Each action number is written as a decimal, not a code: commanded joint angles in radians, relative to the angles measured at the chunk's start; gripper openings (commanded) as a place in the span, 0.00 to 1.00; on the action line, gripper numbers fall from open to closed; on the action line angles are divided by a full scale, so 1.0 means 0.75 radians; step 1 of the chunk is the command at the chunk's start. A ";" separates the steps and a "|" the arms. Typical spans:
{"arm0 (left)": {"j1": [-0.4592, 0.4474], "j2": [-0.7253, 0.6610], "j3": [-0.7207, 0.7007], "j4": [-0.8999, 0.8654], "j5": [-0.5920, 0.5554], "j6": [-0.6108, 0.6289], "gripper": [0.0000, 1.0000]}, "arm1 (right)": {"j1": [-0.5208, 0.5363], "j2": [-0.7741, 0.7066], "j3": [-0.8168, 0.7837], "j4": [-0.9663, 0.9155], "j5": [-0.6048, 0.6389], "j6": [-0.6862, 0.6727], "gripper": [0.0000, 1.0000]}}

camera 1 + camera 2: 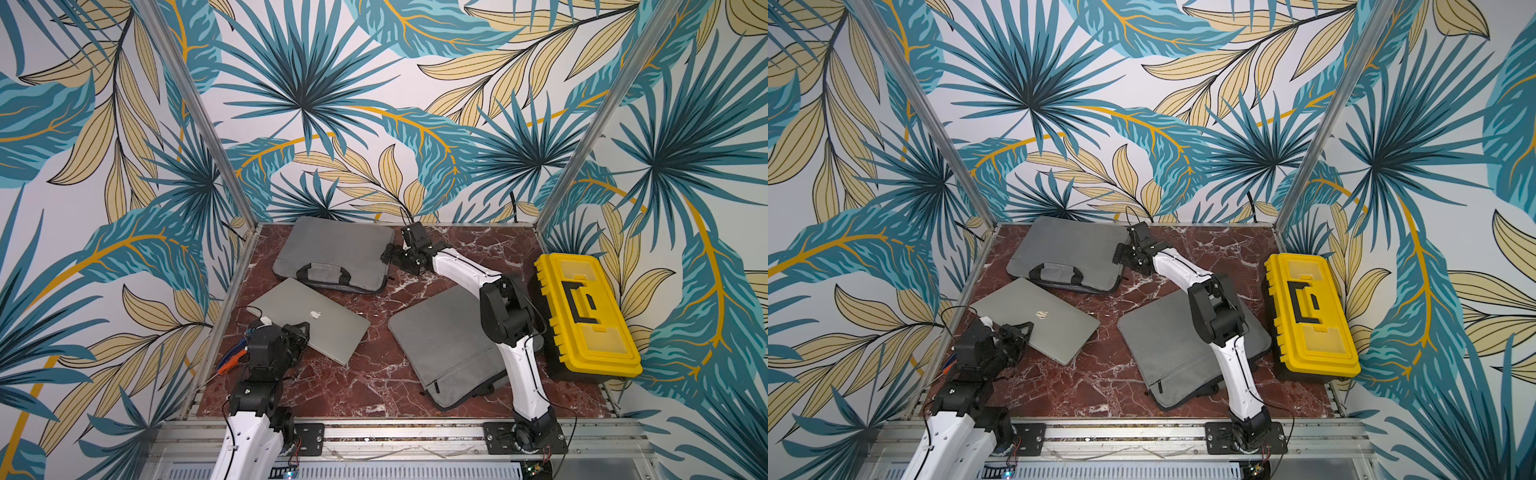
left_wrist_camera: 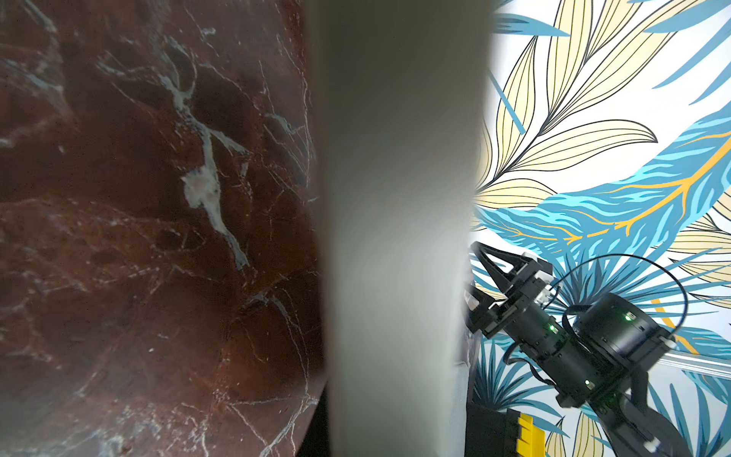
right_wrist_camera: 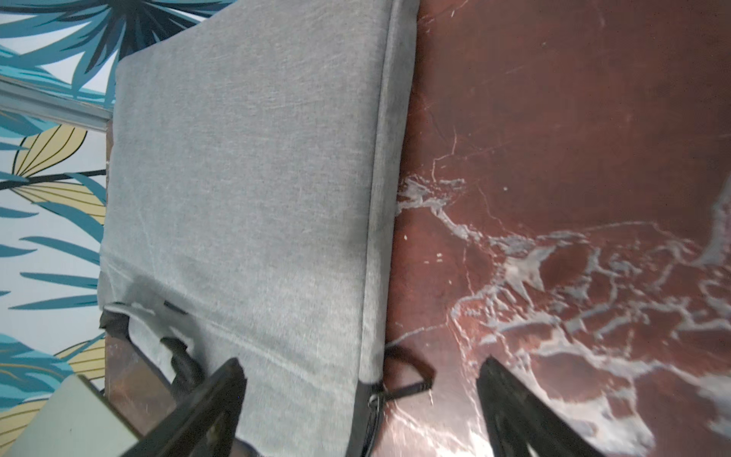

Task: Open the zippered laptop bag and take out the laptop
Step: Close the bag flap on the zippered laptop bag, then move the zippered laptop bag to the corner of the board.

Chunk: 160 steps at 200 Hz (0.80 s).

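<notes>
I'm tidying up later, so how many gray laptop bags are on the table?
2. A gray bag with handles lies at the far edge of the table; a second gray bag lies nearer the front, partly under the right arm. No others seem hidden.

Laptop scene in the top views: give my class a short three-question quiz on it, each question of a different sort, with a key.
1. True or false: the laptop lies on the table, outside the handled bag.
2. What is the left gripper clamped on? A a bag handle; B the laptop; C nothing.
3. Fill in: the right gripper, at the handled bag's edge, has its jaws ____.
Key: 1 false; 2 B; 3 open.
</notes>
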 commanded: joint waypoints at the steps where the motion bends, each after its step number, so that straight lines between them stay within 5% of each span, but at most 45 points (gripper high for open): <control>1: 0.006 -0.035 0.139 0.206 0.000 0.019 0.00 | -0.002 0.090 0.096 0.000 -0.006 0.081 0.92; 115: 0.006 -0.034 0.052 0.205 -0.039 -0.084 0.00 | 0.041 0.541 0.737 -0.116 -0.247 0.146 0.92; 160: 0.005 -0.039 -0.015 0.206 -0.119 -0.136 0.00 | 0.059 0.617 0.832 -0.036 -0.302 0.195 0.92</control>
